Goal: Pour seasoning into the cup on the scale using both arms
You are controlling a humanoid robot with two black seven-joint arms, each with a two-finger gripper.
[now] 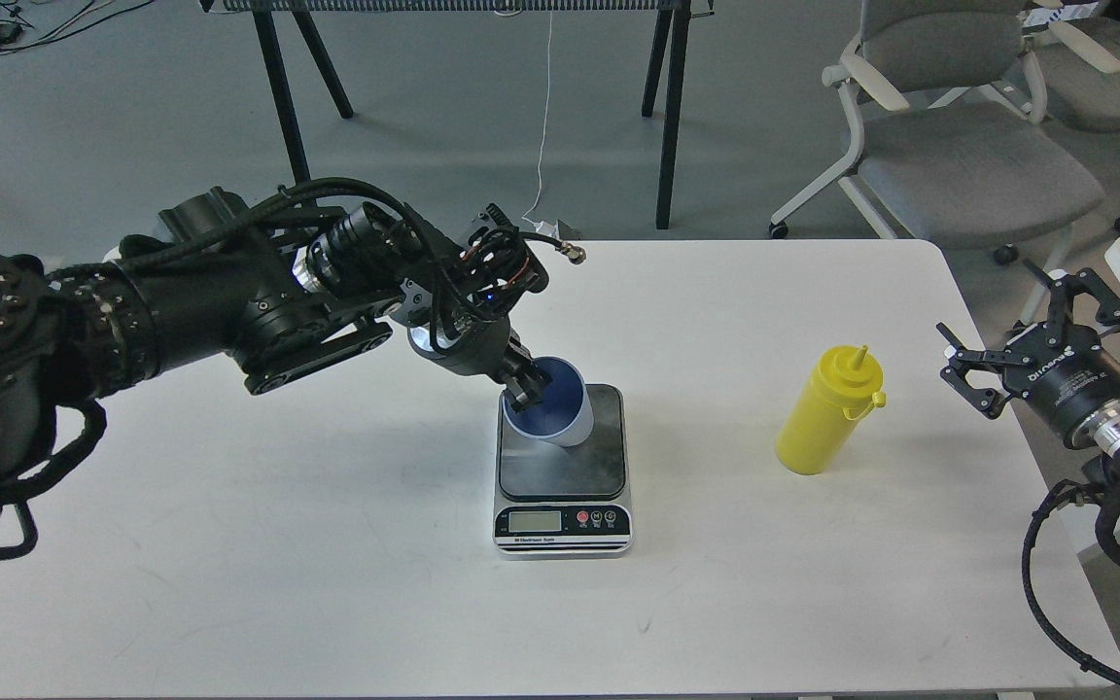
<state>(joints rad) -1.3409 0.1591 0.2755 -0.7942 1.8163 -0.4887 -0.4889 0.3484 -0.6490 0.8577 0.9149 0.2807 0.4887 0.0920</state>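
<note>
My left gripper (524, 390) is shut on the far-left rim of the cup (552, 412), a pale blue-grey tumbler with a dark blue inside. The cup leans to the left on, or just above, the dark top plate of the scale (562, 469); I cannot tell whether it touches. The scale sits mid-table with its LCD display toward me. The yellow squeeze bottle of seasoning (826, 411) stands upright to the right of the scale, cap tethered at its side. My right gripper (1017, 326) is open and empty at the table's right edge, right of the bottle and apart from it.
The white table (327, 544) ends close to my right gripper. Grey office chairs (959, 146) stand behind the far right corner. Black stand legs (667, 117) rise behind the table's far edge.
</note>
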